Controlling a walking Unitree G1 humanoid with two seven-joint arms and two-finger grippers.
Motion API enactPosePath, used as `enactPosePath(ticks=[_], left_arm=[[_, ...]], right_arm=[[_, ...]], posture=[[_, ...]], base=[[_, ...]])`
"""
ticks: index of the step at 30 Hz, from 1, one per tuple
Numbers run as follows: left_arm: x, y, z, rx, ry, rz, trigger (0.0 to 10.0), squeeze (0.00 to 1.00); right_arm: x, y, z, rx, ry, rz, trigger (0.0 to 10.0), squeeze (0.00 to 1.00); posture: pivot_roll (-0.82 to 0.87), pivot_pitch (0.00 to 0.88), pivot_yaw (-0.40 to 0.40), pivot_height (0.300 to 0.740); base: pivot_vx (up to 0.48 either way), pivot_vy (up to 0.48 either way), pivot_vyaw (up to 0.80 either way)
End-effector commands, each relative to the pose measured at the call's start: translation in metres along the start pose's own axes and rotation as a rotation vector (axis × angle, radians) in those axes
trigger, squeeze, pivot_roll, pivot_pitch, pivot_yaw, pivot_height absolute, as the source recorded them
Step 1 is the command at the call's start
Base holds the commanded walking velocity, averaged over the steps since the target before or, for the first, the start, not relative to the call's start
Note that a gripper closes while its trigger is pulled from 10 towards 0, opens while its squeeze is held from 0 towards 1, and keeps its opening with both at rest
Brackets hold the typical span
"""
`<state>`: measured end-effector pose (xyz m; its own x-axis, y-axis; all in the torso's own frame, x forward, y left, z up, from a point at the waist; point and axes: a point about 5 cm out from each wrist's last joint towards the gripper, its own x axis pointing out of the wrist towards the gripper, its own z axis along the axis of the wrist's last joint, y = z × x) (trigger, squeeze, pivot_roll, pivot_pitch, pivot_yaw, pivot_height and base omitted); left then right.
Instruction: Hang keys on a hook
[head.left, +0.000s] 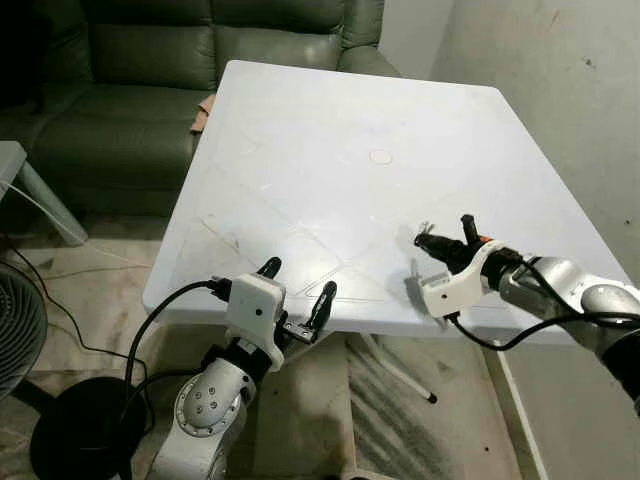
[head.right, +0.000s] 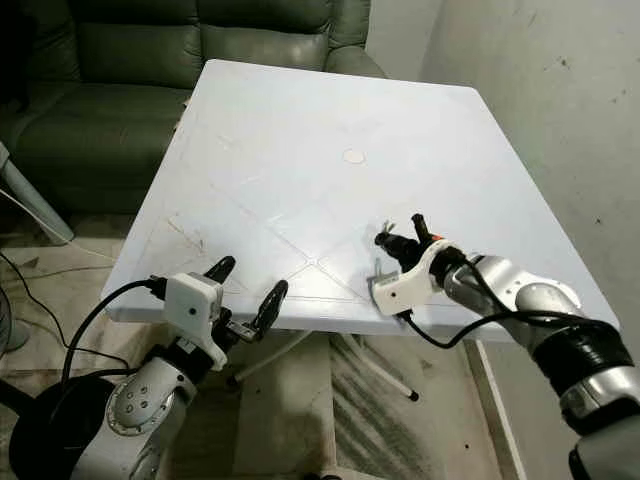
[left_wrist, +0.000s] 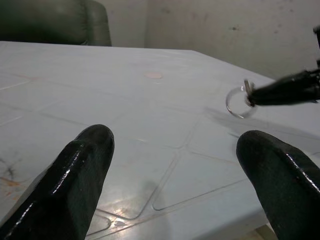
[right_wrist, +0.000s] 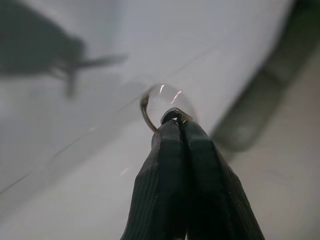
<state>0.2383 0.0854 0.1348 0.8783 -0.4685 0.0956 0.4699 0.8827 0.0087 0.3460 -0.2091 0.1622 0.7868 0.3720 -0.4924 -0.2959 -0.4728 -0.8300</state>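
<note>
Key ring (right_wrist: 161, 104): one metal ring, pinched at the tips of the right gripper (head.left: 428, 240); it hangs above the desk near the 4 o'clock part of the top, not touching the surface. Any keys on it are too small to tell.
Right gripper: jaws clenched on the key ring; in the right wrist view the two black fingers (right_wrist: 187, 190) press flat together with the ring standing out past their tips. The silver right arm (head.left: 570, 290) reaches in from 4 o'clock.
Left gripper (head.left: 297, 290): jaws released, fingers spread wide and holding nothing; it sits at the near edge of the desk, at about 7 o'clock. In the left wrist view the two fingertips (left_wrist: 82, 170) frame the desk top, with the key ring beyond them.
Count: one key ring, two grippers, one desk, one sofa, one fan.
Desk (head.left: 330, 130): one white plastic top with moulded diagonal grooves, a small round disc (head.left: 380, 156) at its centre, and scuff marks towards the near left edge.
Room: one dark green leather sofa (head.left: 120, 90) behind the desk at 11 o'clock; a grey plaster wall (head.left: 560, 90) at 2 o'clock; one floor fan (head.left: 18, 340) at 8 o'clock; a stone-patterned floor (head.left: 400, 420) below, with black cables lying across it.
</note>
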Motion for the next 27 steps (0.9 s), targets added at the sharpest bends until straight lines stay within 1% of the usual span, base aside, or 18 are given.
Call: enactPosePath(ticks=[1, 4, 6, 8, 9, 10, 11, 12, 13, 14, 15, 17, 18, 20, 22, 24, 25, 27], left_arm=[[0.001, -0.001, 0.000, -0.006, 0.000, -0.004, 10.0, 0.00], [0.001, -0.001, 0.000, -0.008, -0.002, -0.002, 10.0, 0.00], [0.000, -0.002, 0.001, -0.010, -0.004, 0.001, 10.0, 0.00], [0.000, -0.002, 0.001, -0.013, -0.005, 0.002, 10.0, 0.00], [0.000, -0.002, 0.001, -0.015, -0.006, 0.003, 10.0, 0.00], [0.000, -0.002, 0.001, -0.015, -0.006, 0.003, 10.0, 0.00], [0.000, -0.003, 0.001, -0.018, -0.006, 0.003, 10.0, 0.00], [0.000, -0.003, 0.001, -0.018, -0.006, 0.003, 10.0, 0.00], [0.001, -0.004, 0.001, -0.019, -0.007, 0.002, 10.0, 0.00], [0.001, -0.004, 0.001, -0.019, -0.007, 0.002, 10.0, 0.00], [0.002, -0.005, 0.002, -0.025, -0.012, 0.002, 10.0, 0.00], [0.003, -0.004, 0.002, -0.027, -0.013, 0.003, 10.0, 0.00], [0.003, -0.004, 0.002, -0.028, -0.013, 0.003, 10.0, 0.00], [0.003, -0.004, 0.002, -0.028, -0.013, 0.003, 10.0, 0.00], [0.003, -0.003, 0.002, -0.028, -0.014, 0.002, 10.0, 0.00], [0.003, -0.003, 0.003, -0.031, -0.014, 0.001, 10.0, 0.00], [0.004, -0.003, 0.003, -0.027, -0.014, -0.006, 10.0, 0.00], [0.005, -0.003, 0.003, -0.026, -0.014, -0.009, 10.0, 0.00]], right_arm=[[-0.009, 0.001, -0.012, 0.112, 0.027, 0.090, 10.0, 0.00], [-0.014, 0.000, -0.019, 0.245, 0.054, 0.133, 10.0, 0.00], [-0.018, -0.004, -0.022, 0.409, 0.025, 0.152, 10.0, 0.00], [-0.020, -0.009, -0.020, 0.441, -0.014, 0.138, 10.0, 0.00], [-0.018, -0.022, -0.012, 0.598, -0.112, 0.042, 10.0, 0.00], [-0.018, -0.022, -0.012, 0.598, -0.112, 0.042, 10.0, 0.00], [-0.015, -0.030, -0.007, 0.741, -0.168, -0.013, 10.0, 0.00], [-0.015, -0.030, -0.007, 0.741, -0.168, -0.013, 10.0, 0.00], [-0.013, -0.039, -0.001, 0.944, -0.261, -0.069, 10.0, 0.00], [-0.013, -0.039, -0.001, 0.944, -0.261, -0.069, 10.0, 0.00], [-0.014, -0.058, 0.003, 1.386, -0.488, -0.225, 10.0, 0.00], [-0.015, -0.065, 0.003, 1.622, -0.611, -0.309, 10.0, 0.00], [-0.016, -0.070, -0.003, 1.873, -0.710, -0.435, 10.0, 0.00], [-0.016, -0.070, -0.005, 2.009, -0.763, -0.467, 10.0, 0.00], [-0.006, -0.054, -0.010, 2.083, -0.581, -0.559, 10.0, 0.00], [-0.001, -0.042, -0.008, 2.066, -0.442, -0.615, 10.0, 0.00], [-0.005, -0.043, -0.004, 2.194, -0.556, -0.665, 10.0, 0.00], [-0.007, -0.045, 0.003, 2.237, -0.577, -0.645, 10.0, 0.00]], posture=[[0.04, 0.120, -0.083, 0.740], [0.04, 0.120, -0.083, 0.740], [0.05, 0.116, -0.088, 0.740], [0.05, 0.116, -0.088, 0.740], [0.05, 0.113, -0.093, 0.740], [0.05, 0.113, -0.093, 0.740], [0.05, 0.113, -0.093, 0.740], [0.05, 0.113, -0.093, 0.740], [0.05, 0.112, -0.093, 0.740], [0.05, 0.112, -0.093, 0.740], [0.05, 0.109, -0.093, 0.740], [0.05, 0.109, -0.092, 0.740], [0.05, 0.109, -0.092, 0.740], [0.05, 0.106, -0.085, 0.740], [0.04, 0.105, -0.081, 0.740], [0.04, 0.105, -0.079, 0.740], [0.04, 0.105, -0.074, 0.740], [0.04, 0.106, -0.072, 0.740]], base=[[0.000, 0.000, 0.00], [0.000, 0.000, 0.00], [0.000, 0.000, 0.00], [0.000, 0.000, 0.00], [0.000, 0.000, 0.00], [0.000, 0.000, 0.00], [0.000, 0.000, 0.00], [0.000, 0.000, 0.00], [0.000, 0.000, 0.00], [0.000, 0.000, 0.00], [0.000, 0.000, 0.00], [0.000, 0.000, 0.00], [0.000, 0.000, 0.00], [0.000, 0.000, 0.00], [0.000, 0.000, 0.00], [0.000, 0.000, 0.00], [0.000, 0.000, 0.00], [0.000, 0.000, 0.00]])
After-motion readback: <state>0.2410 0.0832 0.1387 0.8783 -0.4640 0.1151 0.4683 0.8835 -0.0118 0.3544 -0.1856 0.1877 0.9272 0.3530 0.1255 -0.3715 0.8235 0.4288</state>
